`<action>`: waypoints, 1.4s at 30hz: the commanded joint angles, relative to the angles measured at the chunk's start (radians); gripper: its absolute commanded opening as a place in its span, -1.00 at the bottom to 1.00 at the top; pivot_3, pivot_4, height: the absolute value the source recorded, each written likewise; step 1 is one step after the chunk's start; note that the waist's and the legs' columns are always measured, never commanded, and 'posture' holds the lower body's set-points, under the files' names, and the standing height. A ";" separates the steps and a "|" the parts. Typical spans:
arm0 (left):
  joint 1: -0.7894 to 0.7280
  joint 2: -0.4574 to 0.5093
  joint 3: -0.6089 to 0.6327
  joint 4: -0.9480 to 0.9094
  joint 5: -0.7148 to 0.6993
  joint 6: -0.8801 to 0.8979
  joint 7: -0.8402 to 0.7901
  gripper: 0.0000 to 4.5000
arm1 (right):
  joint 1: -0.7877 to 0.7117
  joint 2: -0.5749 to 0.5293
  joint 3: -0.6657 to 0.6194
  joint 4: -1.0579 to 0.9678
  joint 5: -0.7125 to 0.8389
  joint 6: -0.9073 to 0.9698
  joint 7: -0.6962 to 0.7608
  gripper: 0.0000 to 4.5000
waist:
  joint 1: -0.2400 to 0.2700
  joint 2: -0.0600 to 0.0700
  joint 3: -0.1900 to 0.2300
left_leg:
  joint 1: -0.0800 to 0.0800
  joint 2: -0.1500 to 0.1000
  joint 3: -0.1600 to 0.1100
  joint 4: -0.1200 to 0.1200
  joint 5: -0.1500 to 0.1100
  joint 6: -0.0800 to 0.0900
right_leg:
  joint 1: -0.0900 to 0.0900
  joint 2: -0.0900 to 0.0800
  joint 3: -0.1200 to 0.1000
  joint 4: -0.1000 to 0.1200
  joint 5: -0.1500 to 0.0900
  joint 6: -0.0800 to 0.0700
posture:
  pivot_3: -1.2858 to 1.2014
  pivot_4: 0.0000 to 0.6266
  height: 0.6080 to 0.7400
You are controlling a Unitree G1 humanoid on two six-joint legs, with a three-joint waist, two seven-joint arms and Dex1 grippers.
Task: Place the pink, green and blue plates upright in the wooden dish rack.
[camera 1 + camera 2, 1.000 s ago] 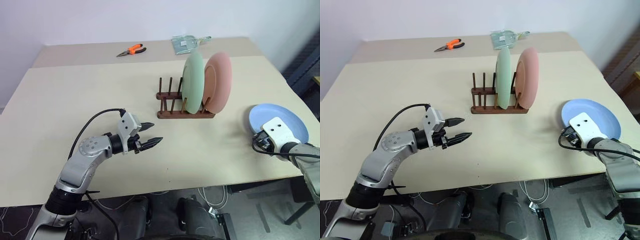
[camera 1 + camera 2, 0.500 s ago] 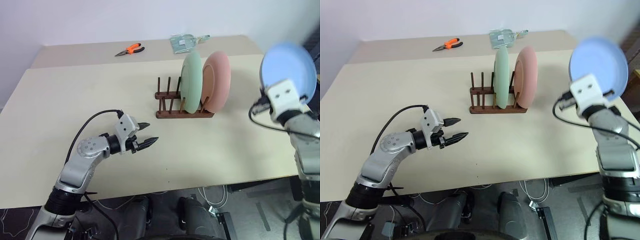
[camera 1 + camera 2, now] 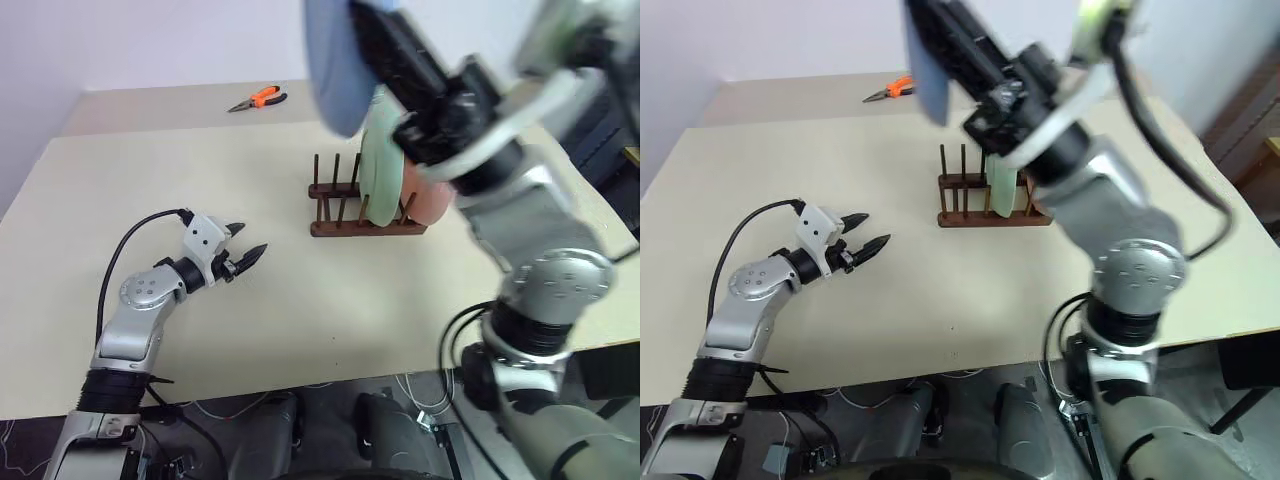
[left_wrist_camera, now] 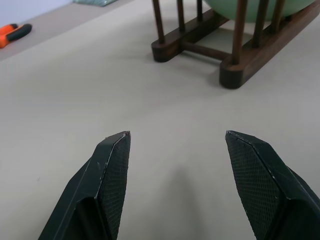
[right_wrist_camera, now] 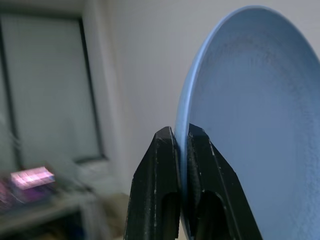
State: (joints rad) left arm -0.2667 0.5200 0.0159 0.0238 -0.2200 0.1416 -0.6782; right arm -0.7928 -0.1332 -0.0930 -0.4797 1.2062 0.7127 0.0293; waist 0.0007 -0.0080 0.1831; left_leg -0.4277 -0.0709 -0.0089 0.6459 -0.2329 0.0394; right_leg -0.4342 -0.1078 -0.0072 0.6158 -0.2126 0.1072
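Beige table (image 3: 120,150), orange pliers (image 3: 258,99) far back

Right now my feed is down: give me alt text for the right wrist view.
The right gripper is clamped on the rim of the blue plate, holding it upright and edge-on, one black finger on each face. Behind it are a pale wall and a blurred window.
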 commanded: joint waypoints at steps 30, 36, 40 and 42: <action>0.089 -0.002 -0.007 -0.163 -0.008 0.066 -0.013 0.38 | -0.030 -0.104 0.100 0.254 -0.388 0.024 0.111 0.76 | -0.015 0.000 0.000 | -0.001 0.000 0.002 -0.001 0.001 0.001 | -0.006 0.000 0.000 0.002 0.002 0.003 | 0.03 -0.52 0.68; 0.091 -0.007 -0.010 -0.169 -0.005 0.070 -0.007 0.38 | -0.023 -0.273 0.105 0.108 -0.444 0.061 0.247 0.76 | -0.011 0.000 0.000 | -0.002 0.000 0.002 -0.001 0.000 0.001 | -0.006 0.000 0.000 0.001 0.002 0.003 | 0.03 -0.52 0.68; 0.099 0.007 0.002 -0.159 -0.004 0.063 -0.008 0.38 | 0.136 -0.483 -0.089 -0.102 -0.306 0.090 0.398 0.76 | 0.007 0.000 0.000 | -0.003 0.000 0.002 0.000 0.000 0.001 | -0.003 -0.001 -0.001 -0.002 0.000 0.001 | 0.03 -0.52 0.68; 0.099 0.017 0.007 -0.144 -0.002 0.054 -0.015 0.38 | 0.263 -0.580 -0.213 -0.148 -0.263 0.101 0.456 0.76 | 0.012 0.000 0.000 | -0.004 0.000 0.003 0.000 -0.001 0.003 | -0.001 -0.002 -0.001 -0.003 0.000 0.001 | 0.03 -0.52 0.68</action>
State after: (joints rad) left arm -0.1655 0.5253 0.0023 -0.1078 -0.2262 0.2128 -0.6889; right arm -0.5668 -0.6722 -0.2073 -0.5672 0.8980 0.8070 0.4367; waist 0.0130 -0.0082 0.1833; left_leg -0.4318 -0.0714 -0.0062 0.6458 -0.2341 0.0427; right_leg -0.4351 -0.1100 -0.0080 0.6117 -0.2125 0.1078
